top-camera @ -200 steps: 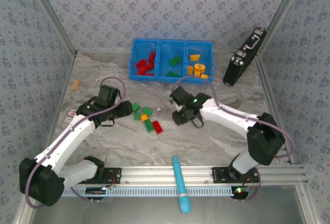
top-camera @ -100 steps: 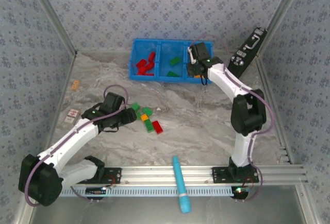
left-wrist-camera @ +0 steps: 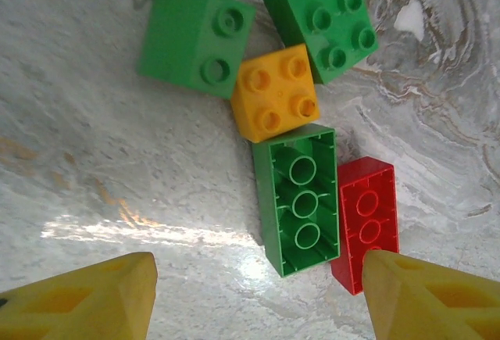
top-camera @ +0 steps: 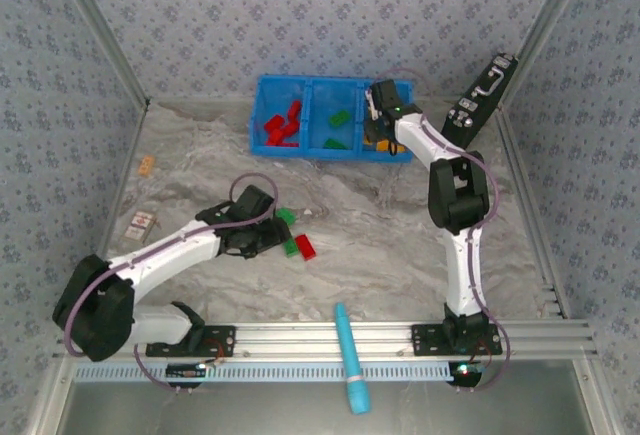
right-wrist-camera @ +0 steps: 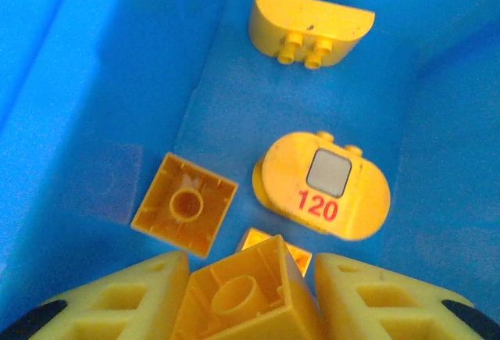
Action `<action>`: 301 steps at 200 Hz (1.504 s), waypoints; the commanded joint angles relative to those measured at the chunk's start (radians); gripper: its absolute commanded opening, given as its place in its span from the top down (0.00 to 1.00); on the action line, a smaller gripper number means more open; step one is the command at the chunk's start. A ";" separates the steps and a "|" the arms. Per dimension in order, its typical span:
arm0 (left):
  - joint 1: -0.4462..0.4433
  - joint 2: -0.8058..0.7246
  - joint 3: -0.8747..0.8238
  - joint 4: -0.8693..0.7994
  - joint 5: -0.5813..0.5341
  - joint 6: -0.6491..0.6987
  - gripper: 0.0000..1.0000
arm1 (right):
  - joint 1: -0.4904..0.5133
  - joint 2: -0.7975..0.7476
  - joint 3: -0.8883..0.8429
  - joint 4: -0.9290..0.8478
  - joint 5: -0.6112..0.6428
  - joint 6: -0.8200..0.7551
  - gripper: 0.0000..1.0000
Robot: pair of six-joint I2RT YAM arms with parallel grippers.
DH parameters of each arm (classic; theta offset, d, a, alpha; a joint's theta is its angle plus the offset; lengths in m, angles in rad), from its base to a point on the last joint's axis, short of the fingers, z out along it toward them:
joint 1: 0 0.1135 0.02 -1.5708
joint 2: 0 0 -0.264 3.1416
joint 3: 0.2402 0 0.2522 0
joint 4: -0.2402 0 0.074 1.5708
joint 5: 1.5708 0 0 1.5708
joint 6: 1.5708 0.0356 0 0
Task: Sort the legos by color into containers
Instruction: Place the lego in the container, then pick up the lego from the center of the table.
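Mostly sorted: reds, greens, yellows in blue bin (top-camera: 262, 105). Right gripper (right-wrist-camera: 250, 279) clamped on yellow brick (right-wrist-camera: 242, 302), low over yellow compartment (right-wrist-camera: 94, 82), release pending. Left gripper (left-wrist-camera: 258, 277) wide open, empty. Just ahead of it, unsorted: four green bricks (left-wrist-camera: 301, 199), orange brick (left-wrist-camera: 273, 94), red brick (left-wrist-camera: 366, 219).

Bin (top-camera: 256, 120): bright blue. Legos: red lego (left-wrist-camera: 366, 215), green lego (left-wrist-camera: 301, 199), yellow-orange lego (left-wrist-camera: 275, 92). Gripped lego (right-wrist-camera: 242, 297): yellow-orange. A rounded lego (right-wrist-camera: 324, 187) is yellow with red "120" and a grey square. Worktop (top-camera: 380, 245): grey-white marbled. Tool fingers (left-wrist-camera: 86, 301): yellow. Cylinder (top-camera: 350, 355): teal.

Bare table (top-camera: 390, 245) centre-right, legos (left-wrist-camera: 297, 199) clustered tight, bin (top-camera: 268, 95) walls low
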 commanded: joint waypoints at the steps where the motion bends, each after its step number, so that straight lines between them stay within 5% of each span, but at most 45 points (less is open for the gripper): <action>1: -0.027 0.024 0.018 0.063 -0.015 -0.119 0.29 | -0.015 0.031 0.057 0.027 -0.035 0.003 0.56; 74: -0.060 0.183 0.104 0.088 -0.049 -0.150 0.28 | -0.037 0.038 0.069 0.059 -0.092 0.004 0.34; 216: -0.063 0.373 0.165 0.039 -0.120 -0.233 0.30 | -0.056 -0.097 -0.034 0.113 -0.179 0.008 0.31; 301: -0.061 0.386 0.144 -0.014 -0.098 -0.228 0.58 | -0.102 -0.102 -0.015 0.109 -0.231 0.023 0.31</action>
